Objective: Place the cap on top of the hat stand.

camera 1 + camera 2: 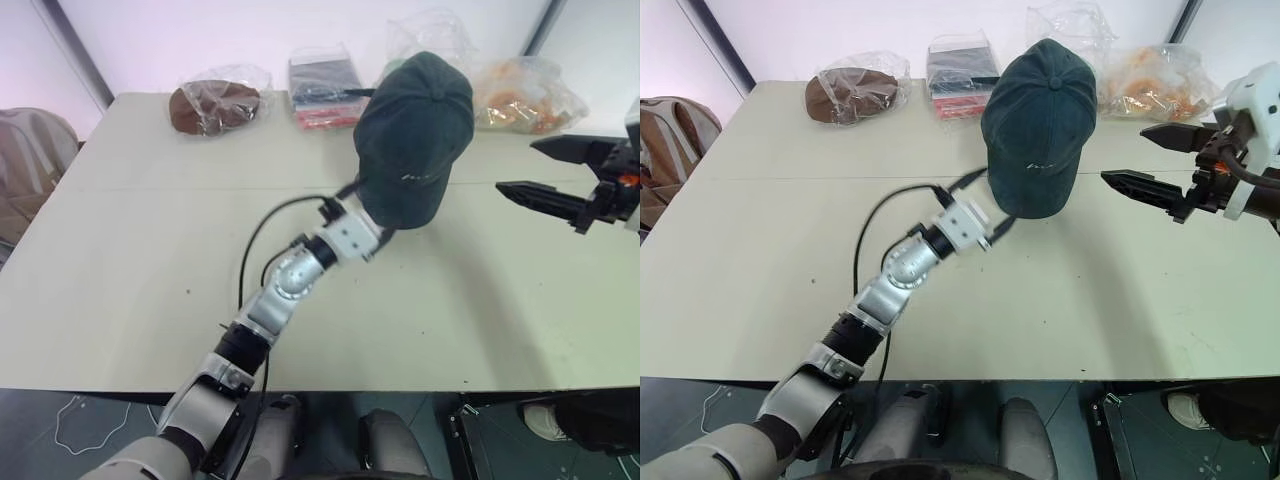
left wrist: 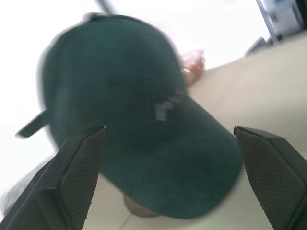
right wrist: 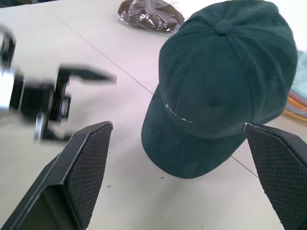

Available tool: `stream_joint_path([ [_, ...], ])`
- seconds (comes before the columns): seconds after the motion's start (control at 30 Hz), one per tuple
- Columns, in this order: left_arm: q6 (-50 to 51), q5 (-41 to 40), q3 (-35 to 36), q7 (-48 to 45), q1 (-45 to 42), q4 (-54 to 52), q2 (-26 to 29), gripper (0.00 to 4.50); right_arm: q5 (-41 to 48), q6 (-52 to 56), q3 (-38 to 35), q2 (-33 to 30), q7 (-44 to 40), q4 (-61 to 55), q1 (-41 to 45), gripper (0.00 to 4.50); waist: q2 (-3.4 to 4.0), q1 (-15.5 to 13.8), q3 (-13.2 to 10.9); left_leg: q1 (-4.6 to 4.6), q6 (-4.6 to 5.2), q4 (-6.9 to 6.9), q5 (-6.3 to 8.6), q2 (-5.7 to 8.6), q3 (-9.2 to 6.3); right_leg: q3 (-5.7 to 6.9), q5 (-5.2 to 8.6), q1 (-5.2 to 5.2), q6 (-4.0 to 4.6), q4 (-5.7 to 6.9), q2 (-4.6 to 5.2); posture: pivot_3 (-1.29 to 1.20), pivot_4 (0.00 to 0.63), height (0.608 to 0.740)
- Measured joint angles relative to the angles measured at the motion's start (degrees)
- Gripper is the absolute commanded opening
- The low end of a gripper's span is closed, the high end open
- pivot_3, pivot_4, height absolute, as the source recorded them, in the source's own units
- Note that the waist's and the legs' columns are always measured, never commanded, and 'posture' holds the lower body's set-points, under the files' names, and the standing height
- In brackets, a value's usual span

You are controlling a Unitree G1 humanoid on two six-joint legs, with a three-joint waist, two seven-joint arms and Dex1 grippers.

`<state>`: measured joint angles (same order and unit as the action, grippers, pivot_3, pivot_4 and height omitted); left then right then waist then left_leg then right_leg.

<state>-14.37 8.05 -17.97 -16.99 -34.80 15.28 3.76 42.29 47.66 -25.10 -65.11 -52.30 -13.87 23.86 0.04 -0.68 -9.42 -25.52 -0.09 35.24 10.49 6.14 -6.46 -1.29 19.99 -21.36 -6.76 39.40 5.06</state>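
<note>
Dark teal fabric cap [image 1: 1040, 125] sits raised above the beige table [image 1: 760, 250]; its small white script embroidery is illegible. Left hand [image 3: 72, 91] and right hand [image 1: 1135, 160], both spread, flank it.

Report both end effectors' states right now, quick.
Left end effector: open, holding nothing, just off the cap.
Right end effector: open, empty, to the cap's right.
</note>
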Motion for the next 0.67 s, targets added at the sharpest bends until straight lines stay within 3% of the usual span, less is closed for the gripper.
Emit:
stream_joint_path([
  [0.17, 14.45, -13.33, 7.64, -8.74, -3.42, -9.29, 4.06, 4.48, -0.57, -0.8, 1.29, -0.01, -0.66, 0.7, 1.07, 4.5, -0.01, 0.12, 0.0, 0.02, 0.0, 0.0, 0.0, -0.03, -0.01, 0.01, 0.0, 0.03, 0.0, -0.01, -0.05, 0.0, 0.15, 0.74],
  [0.27, 29.65, -24.52, 11.74, -20.53, -4.38, -15.46, 15.49, 4.48, -1.61, -2.04, 2.67, -0.02, -1.44, 1.02, 1.16, 4.5, 0.04, 1.16, 0.02, 0.06, -0.01, -0.03, -0.01, -0.07, -0.02, -0.01, 0.01, 0.03, 0.02, 0.0, -0.11, 0.0, 0.15, 0.74],
  [0.33, 36.78, -29.58, 14.14, -25.22, -4.39, -18.05, 20.05, 4.48, -2.27, -2.52, 2.94, -0.03, -1.62, 1.78, 1.19, 4.5, 0.04, 1.49, 0.02, 0.06, -0.01, -0.02, -0.01, -0.07, -0.03, -0.01, 0.01, 0.06, 0.02, -0.04, -0.09, 0.0, 0.15, 0.74],
  [0.67, 52.38, -41.89, 18.92, -35.23, -7.31, -22.04, 29.72, 4.48, -3.27, -3.7, 4.46, -0.02, -2.21, 1.83, 2.45, 4.5, 0.0, 1.44, 0.0, 0.06, 0.0, -0.03, -0.01, -0.06, -0.13, 0.0, 0.01, 0.12, 0.02, -0.11, -0.04, 0.0, 0.15, 0.74],
])
